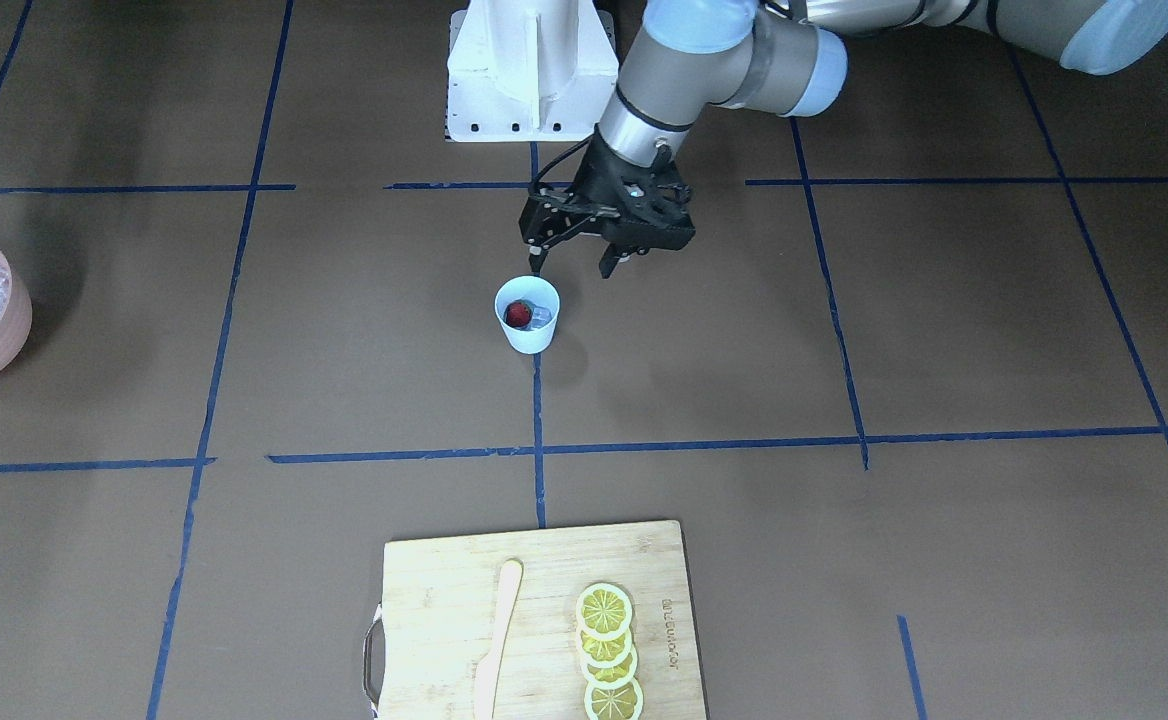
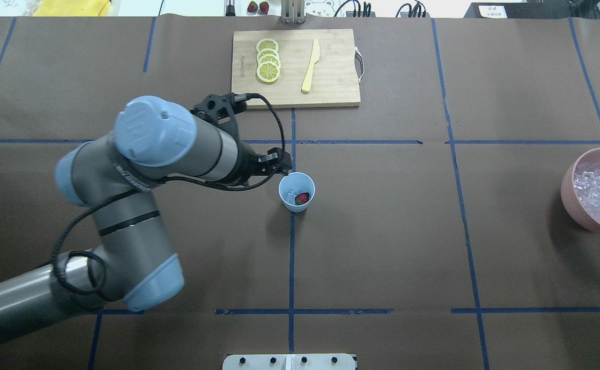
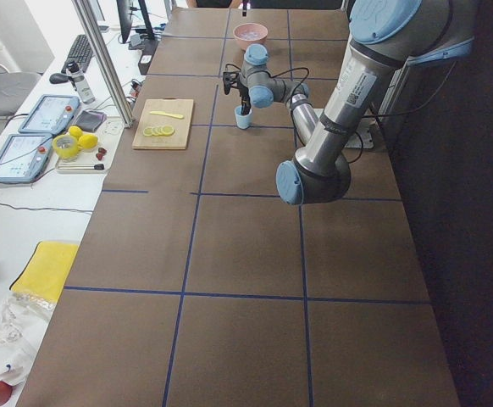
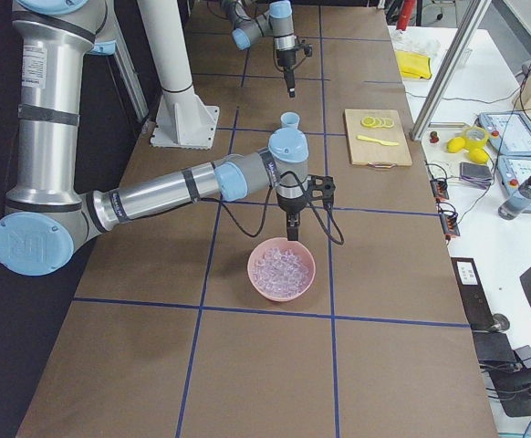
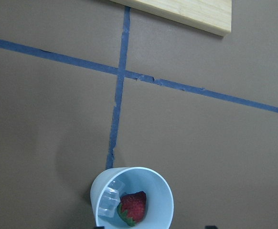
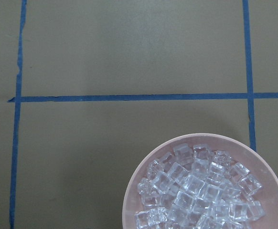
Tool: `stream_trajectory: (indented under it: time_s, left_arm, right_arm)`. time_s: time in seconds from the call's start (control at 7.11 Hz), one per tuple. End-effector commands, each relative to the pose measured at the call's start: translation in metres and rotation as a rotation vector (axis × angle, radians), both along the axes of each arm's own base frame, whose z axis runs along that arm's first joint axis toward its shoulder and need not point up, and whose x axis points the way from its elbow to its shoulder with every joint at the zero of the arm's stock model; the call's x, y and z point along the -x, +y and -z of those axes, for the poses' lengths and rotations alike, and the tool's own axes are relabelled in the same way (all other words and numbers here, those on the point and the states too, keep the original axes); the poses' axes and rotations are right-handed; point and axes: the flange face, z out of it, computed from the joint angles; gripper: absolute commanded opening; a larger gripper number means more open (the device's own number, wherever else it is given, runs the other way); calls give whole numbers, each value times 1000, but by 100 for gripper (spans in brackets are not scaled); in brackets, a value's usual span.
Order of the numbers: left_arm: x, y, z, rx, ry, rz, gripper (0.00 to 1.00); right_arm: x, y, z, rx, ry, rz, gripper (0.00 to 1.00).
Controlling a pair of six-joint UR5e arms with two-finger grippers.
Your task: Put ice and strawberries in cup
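- Left gripper (image 1: 571,268): fingers apart, empty, one tip just above the cup (image 1: 527,318) rim. Retract straight up; a sideways move risks tipping it.
- Cup mid-worktop holds strawberry (image 1: 517,314) plus ice cube (image 5: 109,202).
- Right gripper (image 4: 293,235) over bowl (image 2: 569,174); can't tell finger state.

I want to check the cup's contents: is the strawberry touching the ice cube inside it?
Touching. The left wrist view looks down into the cup; the strawberry lies against the ice cube with no gap.

Bamboo cutting board (image 1: 434,580) bearing overlapping lemon slices (image 1: 606,650) and a pale knife (image 1: 499,630), pink bowl (image 1: 12,338) well apart
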Motion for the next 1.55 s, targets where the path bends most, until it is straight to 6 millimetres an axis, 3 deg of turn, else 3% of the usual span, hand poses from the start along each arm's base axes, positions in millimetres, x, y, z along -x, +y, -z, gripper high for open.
stream_trajectory:
  time_s: [0.0,0.14,0.28,0.42,0.56,0.7,0.84,0.98,1.13,1.27,1.41]
  left_arm:
    - [111,-9,-49,-139,-231,-124,89]
    - [168,-18,-104,-209,-358,-179,90]
    - [243,-34,-160,-260,-415,-258,90]
    - [326,-47,-203,-313,-432,-314,90]
    - [381,-53,-254,-322,-475,-365,90]
    - [419,-64,-296,-321,-517,-434,90]
    - [487,-74,-356,-291,-537,-463,90]
    - [515,-79,-411,-220,-453,-464,90]
    - [528,-76,-423,-183,-391,-425,99]
    - [526,-71,-447,-86,-351,-437,100]
    - [526,-71,-456,-37,-338,-444,100]
  right_arm:
    - [-18,-2,-7,-8,7,-11,99]
    - [-29,-1,-13,5,23,-4,99]
    - [-42,-1,-23,1,41,21,99]
    - [-51,-14,-28,2,49,31,99]
    - [-54,-20,-47,9,59,61,99]
    - [-69,-31,-59,3,63,65,99]
    - [-75,-39,-69,1,65,74,99]
    - [-78,-41,-71,-14,67,89,99]
    - [-78,-46,-87,5,68,105,99]
    - [-78,-47,-92,-13,60,137,99]
    - [-78,-43,-90,-9,-11,138,99]
